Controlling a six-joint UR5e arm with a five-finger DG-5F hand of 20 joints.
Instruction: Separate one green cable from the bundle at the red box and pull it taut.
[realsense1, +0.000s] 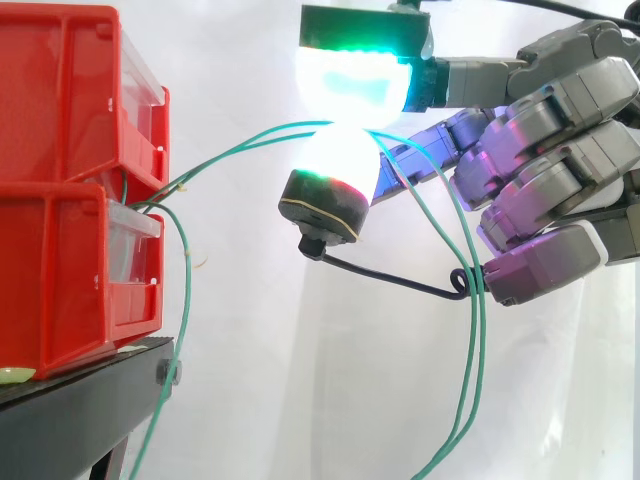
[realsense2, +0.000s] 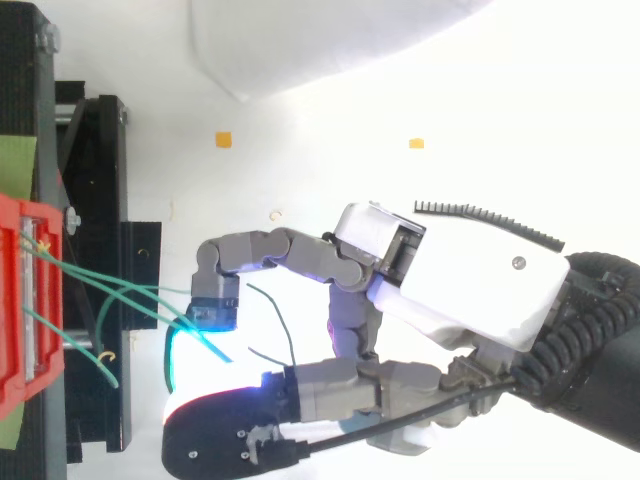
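Side view: one green cable (realsense1: 250, 137) rises in a shallow arc from the bundle (realsense1: 165, 195) at the red box (realsense1: 60, 90) and ends clamped between two glowing pads (realsense1: 350, 75) of the robot hand (realsense1: 560, 150). The hand is pinching it, one pad above and one below, with the other fingers curled back. Past the pinch, the free length (realsense1: 470, 350) hangs down in a loose loop. The wire looks thin, light and limp, and probably slick, so a firm pinch near the box should hold better than one far along the slack. The arc suggests it is not yet taut. In the top view, the other strands (realsense2: 100, 285) fan out from the box toward the hand. Below sits a second red box (realsense1: 60, 290) on the black surface (realsense1: 90, 400).
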